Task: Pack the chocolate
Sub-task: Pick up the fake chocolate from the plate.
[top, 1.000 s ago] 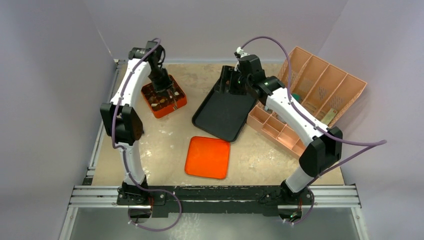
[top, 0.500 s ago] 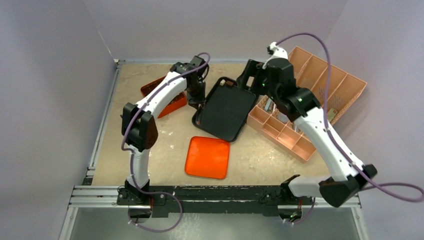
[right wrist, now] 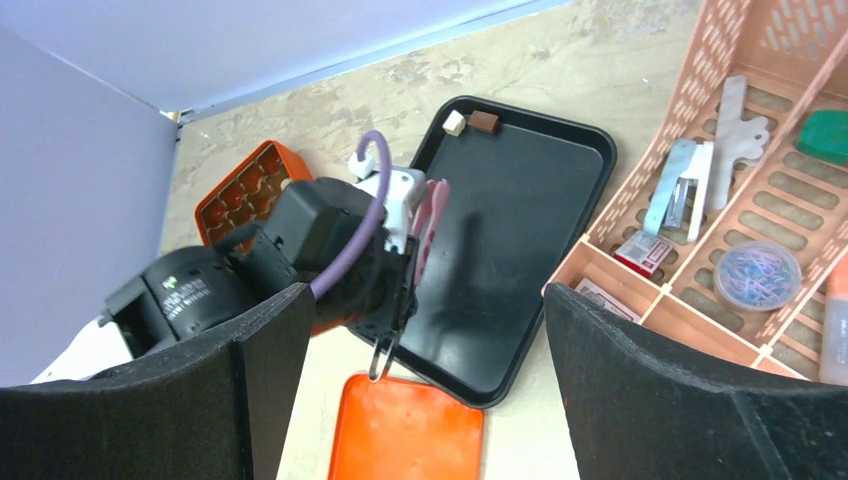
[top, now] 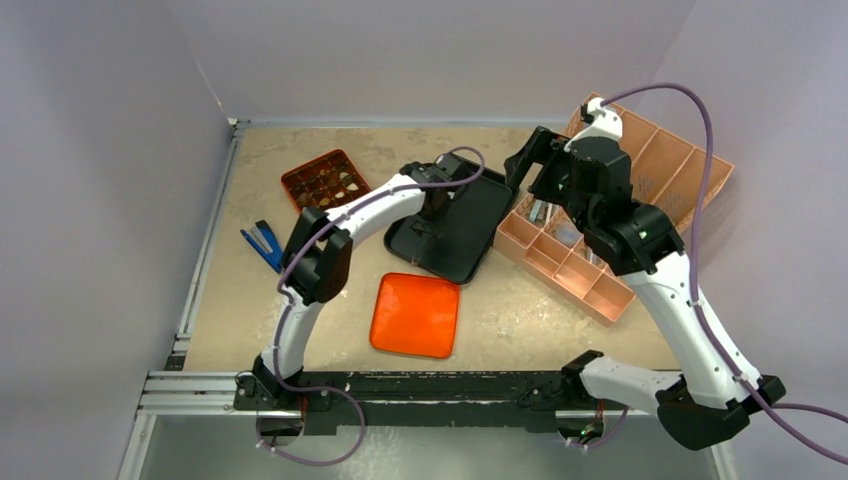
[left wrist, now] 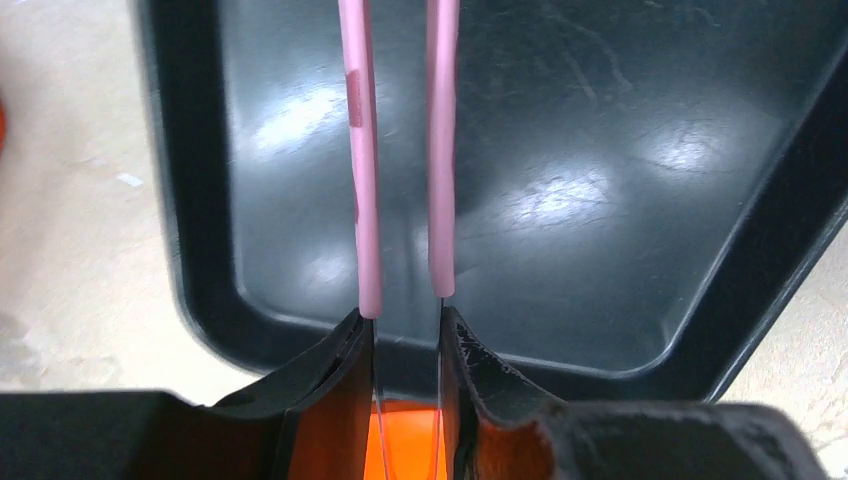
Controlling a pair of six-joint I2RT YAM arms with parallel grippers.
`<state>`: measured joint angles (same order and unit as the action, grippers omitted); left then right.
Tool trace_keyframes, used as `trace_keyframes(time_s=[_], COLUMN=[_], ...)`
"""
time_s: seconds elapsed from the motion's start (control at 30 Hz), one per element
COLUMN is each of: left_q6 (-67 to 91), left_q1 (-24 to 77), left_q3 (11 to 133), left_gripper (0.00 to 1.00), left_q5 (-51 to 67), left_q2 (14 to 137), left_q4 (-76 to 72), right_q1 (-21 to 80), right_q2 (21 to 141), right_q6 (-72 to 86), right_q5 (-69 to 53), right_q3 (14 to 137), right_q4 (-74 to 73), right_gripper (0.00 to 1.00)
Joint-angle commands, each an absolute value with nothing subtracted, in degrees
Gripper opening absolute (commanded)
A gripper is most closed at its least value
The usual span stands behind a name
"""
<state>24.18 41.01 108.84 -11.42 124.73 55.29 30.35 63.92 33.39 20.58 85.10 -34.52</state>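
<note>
Sandy tabletop point(top: 520, 310) carried the black tray point(top: 470, 250) at centre frame. Over it the left gripper point(left wrist: 405, 330) was clamped on pink tweezers point(left wrist: 360, 150), presumably because the pieces are too small for its fingers. The right gripper point(right wrist: 420, 320) stood wide open and empty. Two pieces of chocolate point(right wrist: 484, 122) lay in the tray's top corner, and others sat in the orange box point(top: 300, 180), upper left.

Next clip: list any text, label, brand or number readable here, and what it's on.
None is readable.
White mark on the left arm's wrist housing: too small and blurred.
Print on the red and white box in the peach organizer: too small.
</note>
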Motion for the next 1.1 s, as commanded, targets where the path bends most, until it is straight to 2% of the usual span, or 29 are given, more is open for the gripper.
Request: trace_keyframes(time_s=[0.0, 0.23, 0.4, 0.43, 0.5, 0.57, 1.07], left_q6=[21.14, 19.57, 23.77, 24.26, 25.29, 26.21, 31.55], left_q1=[42.32, 42.36, 42.32, 42.34, 42.3, 42.34, 42.19], left_q3=[109.74, 105.16, 102.45, 101.49, 99.23, 97.46, 89.88], left_gripper=[0.27, 0.29, 0.34, 0.36, 0.49, 0.52, 0.52], left_q5=[-15.89, -11.52, -14.18, -14.51, -15.11, -15.52, -18.72], left_q2=[127.11, 126.66, 126.61, 126.32, 125.25, 124.1, 118.49], left_q4=[50.21, 46.81, 46.73, 45.99, 44.06, 42.18, 28.01], right_q1=[30.15, 30.16, 30.16, 30.17, 30.16, 30.2, 30.18], right_q2=[62.28, 61.61, 62.4, 62.71, 62.91, 62.7, 60.55], right_q6=[34.6, 34.54, 34.26, 34.01, 33.25, 32.98, 33.22], right_q5=[23.88, 25.18, 24.55, 24.32, 24.57, 25.03, 25.44], right_q3=[85.26, 85.79, 85.96, 86.3, 86.73, 86.76, 85.29], right_q4=[-35.87, -36.77, -36.28, -36.35, -36.53, -36.65, -37.53], right_gripper=[0.86, 0.86, 0.86, 0.86, 0.86, 0.87, 0.87])
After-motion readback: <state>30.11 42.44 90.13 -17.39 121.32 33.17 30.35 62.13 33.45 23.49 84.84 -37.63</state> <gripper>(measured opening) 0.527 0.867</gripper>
